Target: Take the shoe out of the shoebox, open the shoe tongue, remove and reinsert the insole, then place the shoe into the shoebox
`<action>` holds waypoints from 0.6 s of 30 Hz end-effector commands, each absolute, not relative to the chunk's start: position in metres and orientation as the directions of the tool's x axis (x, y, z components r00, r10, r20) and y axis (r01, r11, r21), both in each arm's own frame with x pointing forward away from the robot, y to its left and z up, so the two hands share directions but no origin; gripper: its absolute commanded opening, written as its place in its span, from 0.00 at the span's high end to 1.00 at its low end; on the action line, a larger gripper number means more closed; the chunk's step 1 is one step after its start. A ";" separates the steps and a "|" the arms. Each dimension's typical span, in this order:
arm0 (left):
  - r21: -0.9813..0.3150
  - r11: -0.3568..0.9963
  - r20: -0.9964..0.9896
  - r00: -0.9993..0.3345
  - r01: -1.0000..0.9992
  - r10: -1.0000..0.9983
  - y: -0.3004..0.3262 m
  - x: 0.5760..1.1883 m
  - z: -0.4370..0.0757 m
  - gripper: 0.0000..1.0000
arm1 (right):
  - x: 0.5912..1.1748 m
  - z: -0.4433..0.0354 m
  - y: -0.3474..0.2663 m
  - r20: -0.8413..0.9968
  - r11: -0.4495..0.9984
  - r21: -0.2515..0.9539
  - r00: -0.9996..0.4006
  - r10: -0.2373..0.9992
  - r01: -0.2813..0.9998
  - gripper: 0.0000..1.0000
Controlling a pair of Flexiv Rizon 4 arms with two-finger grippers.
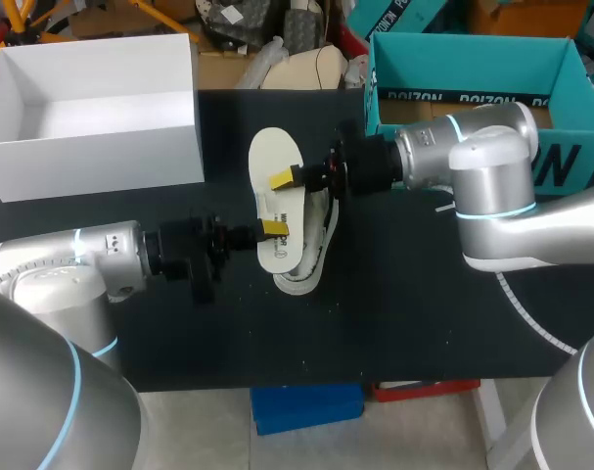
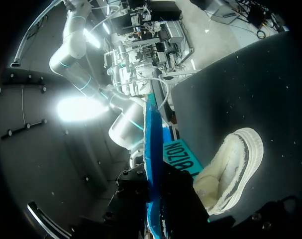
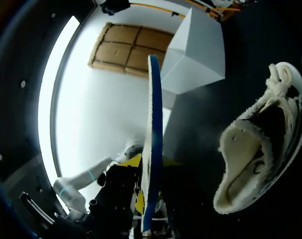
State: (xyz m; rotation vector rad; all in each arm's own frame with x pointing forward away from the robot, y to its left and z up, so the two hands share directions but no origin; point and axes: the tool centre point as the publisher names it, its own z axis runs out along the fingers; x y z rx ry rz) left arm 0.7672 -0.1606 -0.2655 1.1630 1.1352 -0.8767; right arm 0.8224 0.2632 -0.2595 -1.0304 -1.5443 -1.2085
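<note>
Head view: the only view that shows the whole black table and both claws together.
Insole: the cream insole is held above the table's centre with its broad face up. Its long axis runs from 12 to 6 o'clock.
Left claw: the left claw comes in from 9 o'clock and is clamped on the insole's 6 o'clock half, with one yellow tip on the upper face.
Right claw: the right claw comes in from 3 o'clock and pinches the insole's 12 o'clock half, also with one yellow tip on top.
Shoe: the white shoe lies on the table, partly under the insole and sticking out at its 4 o'clock side. It is outside both boxes.
Boxes: the white box stands at the table's 10 o'clock corner and the teal shoebox at 2 o'clock. Both are open on top.
Left wrist view: the insole appears edge-on as a thin blue strip running out from this claw, whose fingertips are hidden. The shoe beside it shows its fleecy inside and sole rim. The teal shoebox and the right arm lie beyond.
Right wrist view: the insole is edge-on again, with yellow showing beside it near the claw. This view also looks into the shoe, showing its dark opening and fleecy lining. The white box and the left arm lie beyond.
</note>
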 end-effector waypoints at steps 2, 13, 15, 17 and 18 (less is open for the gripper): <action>0.238 0.212 -0.971 0.235 0.948 0.039 -0.162 0.766 -0.266 1.00 | 0.825 -0.262 0.265 0.965 0.188 0.234 -0.252 0.078 0.954 0.86; 0.238 0.212 -0.971 0.235 0.948 0.039 -0.162 0.766 -0.266 1.00 | 0.825 -0.262 0.264 0.965 0.194 0.235 -0.252 0.067 0.952 1.00; 0.238 0.212 -0.971 0.235 0.948 0.039 -0.162 0.766 -0.266 1.00 | 0.825 -0.262 0.264 0.965 0.194 0.235 -0.252 0.067 0.952 1.00; 0.247 0.215 -0.969 0.238 0.945 0.068 -0.160 0.764 -0.266 0.53 | 0.825 -0.262 0.264 0.965 0.194 0.235 -0.252 0.067 0.952 1.00; 0.248 0.216 -0.969 0.239 0.944 0.066 -0.158 0.763 -0.266 0.00 | 0.825 -0.262 0.264 0.965 0.194 0.235 -0.252 0.067 0.952 1.00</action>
